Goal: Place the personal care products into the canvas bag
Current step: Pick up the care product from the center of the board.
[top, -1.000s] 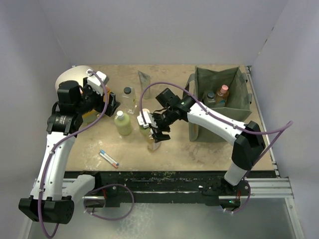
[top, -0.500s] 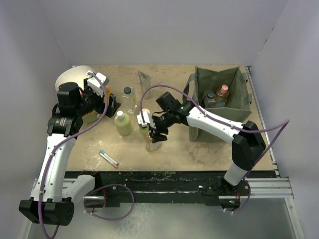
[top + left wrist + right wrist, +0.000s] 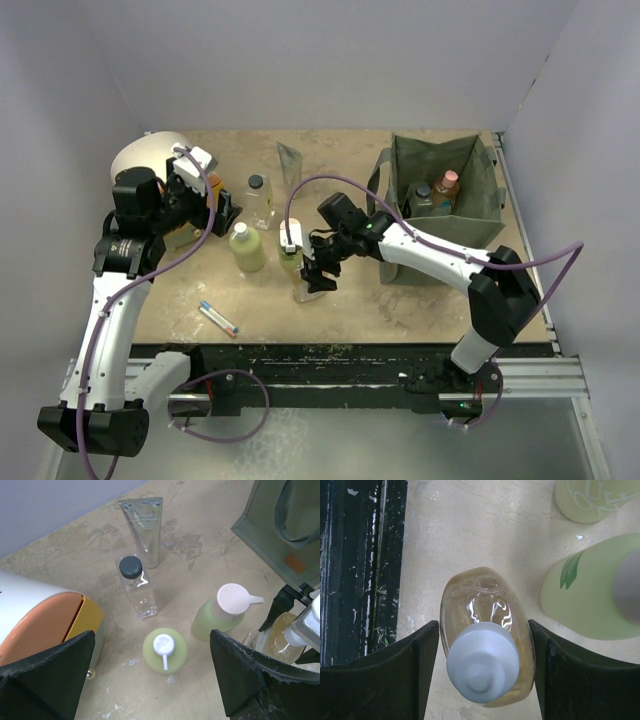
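Two black fingers of my right pincer (image 3: 484, 630) flank the amber bottle (image 3: 480, 597), which stands upright on the table (image 3: 470, 525) with its pale cap toward the wrist camera. The fingers look to touch its sides, but I cannot tell whether they clamp it or only bracket it. Just to the left of that pincer stands a green bottle (image 3: 580, 595). Beyond that one is a round bottle (image 3: 592, 497), also pale green.

My left pincer (image 3: 151, 635) hangs above the table, spread wide, with nothing between its fingers. Ahead of it I see the round bottle first, then a clear bottle (image 3: 137, 592) with a black cap. The tube (image 3: 144, 527) stands on end furthest out. To its left sits the domed box (image 3: 40, 625), white and orange. To its right, past the green bottle and the right pincer, is the bag (image 3: 270, 515).

From above, the bag stands open well to the right of the right pincer. It holds a pink-capped bottle (image 3: 446, 186) and a dark-capped bottle (image 3: 422, 195). A pen (image 3: 218, 318) lies on the table to the left of that pincer, nearer the arm bases.
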`<state>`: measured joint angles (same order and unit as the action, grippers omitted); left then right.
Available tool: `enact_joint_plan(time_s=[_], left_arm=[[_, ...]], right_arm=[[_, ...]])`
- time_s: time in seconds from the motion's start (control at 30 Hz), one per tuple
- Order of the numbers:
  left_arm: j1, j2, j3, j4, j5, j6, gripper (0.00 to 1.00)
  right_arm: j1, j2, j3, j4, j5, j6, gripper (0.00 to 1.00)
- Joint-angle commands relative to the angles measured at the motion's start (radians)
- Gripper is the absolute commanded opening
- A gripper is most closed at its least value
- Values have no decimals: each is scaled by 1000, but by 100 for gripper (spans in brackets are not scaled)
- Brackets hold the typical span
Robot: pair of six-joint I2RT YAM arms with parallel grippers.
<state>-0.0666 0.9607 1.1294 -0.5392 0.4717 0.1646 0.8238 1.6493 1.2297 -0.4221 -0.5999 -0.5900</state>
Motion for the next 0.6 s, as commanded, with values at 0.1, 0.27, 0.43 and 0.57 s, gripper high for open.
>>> enact_joint_plan(time_s=[0.1,0.27,0.43,0.57], left_arm=[[7,-21,-10,44,18,-13,99],[7,-21,-12,45,22,-14,99],[6,-27,-13,42,24,-15,99],[7,-32,-15,44,24,-15,99]], right_arm=[[1,-42,-21,9,-54,6,72],[-4,-72,-43,53,-70,10,72],[-9,-87,-46,75,-85,8,68],[-9,-85,-44,77,-85,8,67]])
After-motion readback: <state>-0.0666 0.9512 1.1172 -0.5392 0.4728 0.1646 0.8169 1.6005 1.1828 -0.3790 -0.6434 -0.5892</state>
